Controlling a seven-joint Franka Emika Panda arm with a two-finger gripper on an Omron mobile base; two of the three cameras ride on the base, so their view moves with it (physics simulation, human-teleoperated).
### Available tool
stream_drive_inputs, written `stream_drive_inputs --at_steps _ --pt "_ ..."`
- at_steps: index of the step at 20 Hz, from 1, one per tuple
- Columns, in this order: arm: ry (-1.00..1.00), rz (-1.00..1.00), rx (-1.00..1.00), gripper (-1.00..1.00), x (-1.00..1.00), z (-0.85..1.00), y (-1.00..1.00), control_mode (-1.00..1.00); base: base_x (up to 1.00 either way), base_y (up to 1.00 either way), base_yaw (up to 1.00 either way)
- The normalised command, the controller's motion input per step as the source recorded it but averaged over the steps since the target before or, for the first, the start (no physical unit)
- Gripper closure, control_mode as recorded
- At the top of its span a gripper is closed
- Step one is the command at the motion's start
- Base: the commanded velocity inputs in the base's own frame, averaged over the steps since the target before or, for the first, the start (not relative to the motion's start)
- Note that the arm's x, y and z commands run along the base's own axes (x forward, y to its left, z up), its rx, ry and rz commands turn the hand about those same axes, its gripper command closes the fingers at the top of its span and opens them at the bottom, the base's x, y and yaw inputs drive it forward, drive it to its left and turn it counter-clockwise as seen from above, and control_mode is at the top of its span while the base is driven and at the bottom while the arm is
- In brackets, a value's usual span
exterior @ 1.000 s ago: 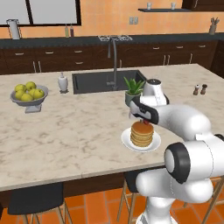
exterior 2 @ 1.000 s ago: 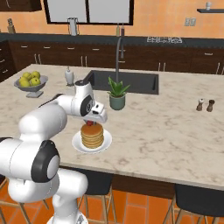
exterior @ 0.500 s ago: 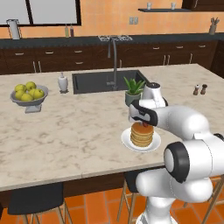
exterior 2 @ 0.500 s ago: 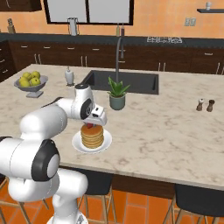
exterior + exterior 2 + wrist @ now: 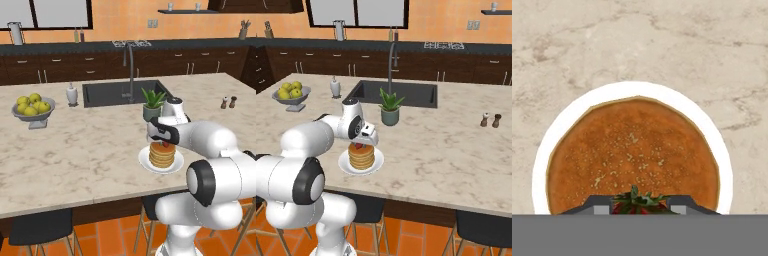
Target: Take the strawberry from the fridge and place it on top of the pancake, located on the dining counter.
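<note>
Red strawberry (image 5: pixel 637 204) pinched in gripper (image 5: pixel 638 206), hovering over golden pancake (image 5: pixel 633 155) at 6 o'clock; white plate (image 5: pixel 547 145) on marble dining counter (image 5: pixel 587 45).

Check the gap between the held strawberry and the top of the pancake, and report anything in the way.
Nothing visible stands in the way. The gripper is shut on the strawberry directly over the pancake, whose brown top is bare. The potted plant stands apart behind the plate, clear of the drop.
</note>
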Motion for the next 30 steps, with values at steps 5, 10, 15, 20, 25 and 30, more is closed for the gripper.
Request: stream_drive_inputs --at_steps 5,10,15,20,25,30 --pt "0.00 0.00 0.00 -1.00 0.00 -0.02 0.00 -1.00 0.00 0.00 0.00" --pt "0.00 0.00 0.00 -1.00 0.00 0.00 0.00 -1.00 0.00 0.00 0.00" --pt "0.00 0.01 0.00 -1.00 0.01 0.24 0.00 -1.00 0.00 0.00 0.00" --pt "-0.04 0.01 -0.05 -1.00 -0.27 0.96 0.15 -1.00 0.00 0.00 0.00" --pt "-0.12 0.00 -0.04 -1.00 -0.94 0.46 0.59 -1.00 0.00 0.00 0.00" --pt "-0.11 0.08 -0.07 -1.00 -1.00 0.02 0.99 -1.00 0.00 0.00 0.00"
